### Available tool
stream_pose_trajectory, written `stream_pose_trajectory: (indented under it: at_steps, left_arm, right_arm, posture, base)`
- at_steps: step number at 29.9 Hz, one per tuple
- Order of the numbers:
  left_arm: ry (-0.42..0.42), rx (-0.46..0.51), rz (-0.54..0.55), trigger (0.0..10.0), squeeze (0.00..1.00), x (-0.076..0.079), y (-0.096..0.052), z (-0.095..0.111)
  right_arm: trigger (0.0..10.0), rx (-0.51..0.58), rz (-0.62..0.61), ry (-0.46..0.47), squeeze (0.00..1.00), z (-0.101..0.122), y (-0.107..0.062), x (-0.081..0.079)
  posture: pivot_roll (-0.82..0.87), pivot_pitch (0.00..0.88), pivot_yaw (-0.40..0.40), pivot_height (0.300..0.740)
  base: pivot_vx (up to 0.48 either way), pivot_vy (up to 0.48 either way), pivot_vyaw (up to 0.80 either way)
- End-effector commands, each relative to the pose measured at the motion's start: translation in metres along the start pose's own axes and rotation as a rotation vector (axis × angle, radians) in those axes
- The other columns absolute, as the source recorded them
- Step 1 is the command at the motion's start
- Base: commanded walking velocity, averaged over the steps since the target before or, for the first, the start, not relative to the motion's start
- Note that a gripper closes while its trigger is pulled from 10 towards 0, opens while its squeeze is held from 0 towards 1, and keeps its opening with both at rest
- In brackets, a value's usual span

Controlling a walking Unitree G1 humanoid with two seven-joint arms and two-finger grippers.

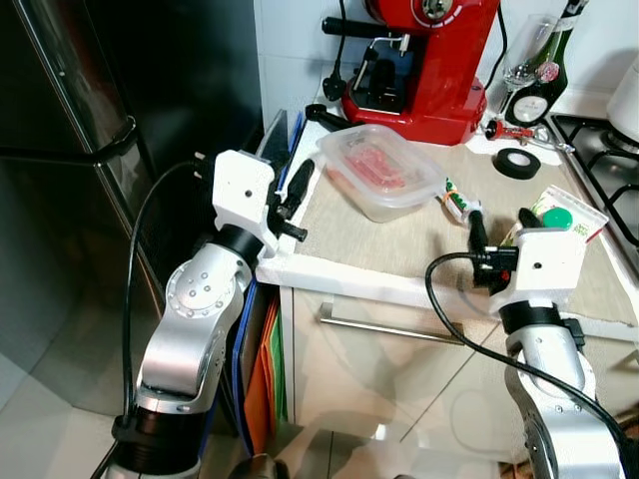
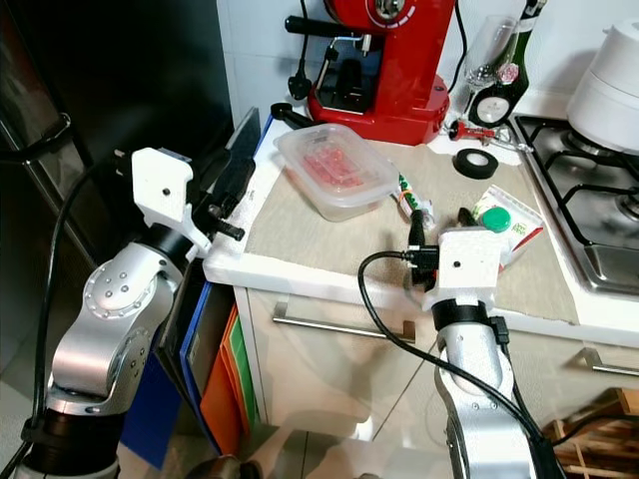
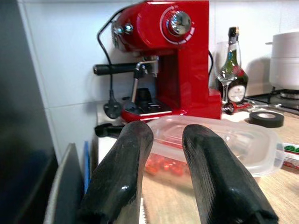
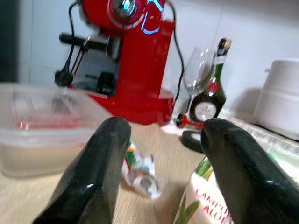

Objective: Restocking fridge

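Two silver arms reach up to a beige, faintly woven-looking counter (image 1: 419,239) with a white front edge. The left gripper (image 1: 293,200) sits at the counter's left edge, its two long black fingers (image 3: 117,172) glossy and rounded, close together with a narrow gap and nothing between them. They point toward one clear plastic container (image 1: 384,170), a shallow rounded rectangle with a snap-on lid and something red and pinkish inside; it lies near the counter's back-left corner, just in front of the coffee machine. The right gripper (image 1: 499,225) hovers over the front part of the counter, jaws spread wide and empty. Between its fingers, from the wrist camera, lies one small crumpled tube (image 4: 140,175), white with green and red print, and just beside the right finger stands one carton (image 1: 569,215) with a round green cap.

At the back edge stands one glossy red coffee machine (image 1: 429,60) with a black handle and black cable. Beside it are one stemmed wine glass (image 1: 524,55) and one dark green bottle (image 1: 544,70) with a round label. One roll of black tape (image 1: 517,163) lies flat nearby. A gas hob (image 2: 589,190) occupies the counter's right end, with a white pot (image 2: 609,75) on it. The dark, smooth fridge (image 1: 90,150) stands left of the counter, its door shut.
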State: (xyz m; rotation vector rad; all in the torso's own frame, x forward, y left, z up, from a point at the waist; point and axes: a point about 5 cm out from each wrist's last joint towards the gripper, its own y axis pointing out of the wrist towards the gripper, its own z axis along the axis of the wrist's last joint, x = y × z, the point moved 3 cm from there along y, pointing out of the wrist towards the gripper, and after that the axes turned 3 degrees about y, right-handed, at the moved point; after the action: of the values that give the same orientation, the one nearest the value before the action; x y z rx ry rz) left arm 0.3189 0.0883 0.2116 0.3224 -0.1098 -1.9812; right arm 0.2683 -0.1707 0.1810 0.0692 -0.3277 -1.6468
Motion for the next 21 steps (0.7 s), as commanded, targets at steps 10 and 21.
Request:
stream_pose_trajectory:
  at_steps: [10,21]
  left_arm:
    - [0.02,0.032,-0.022,10.0,0.0,0.0,0.02,0.007]
    - [0.04,0.049,-0.004,10.0,0.0,-0.005,0.023,0.01]
  right_arm:
    - [10.0,0.106,-0.094,-0.105,1.0,0.019,0.0,0.004]
    - [10.0,0.042,-0.189,-0.118,0.0,-0.002,0.01,0.011]
  posture:
    - [0.04,0.0,0.037,0.73]
    - [0.07,0.0,0.025,0.73]
  base:
    - [0.0,0.0,0.0]
    - [0.0,0.0,0.0]
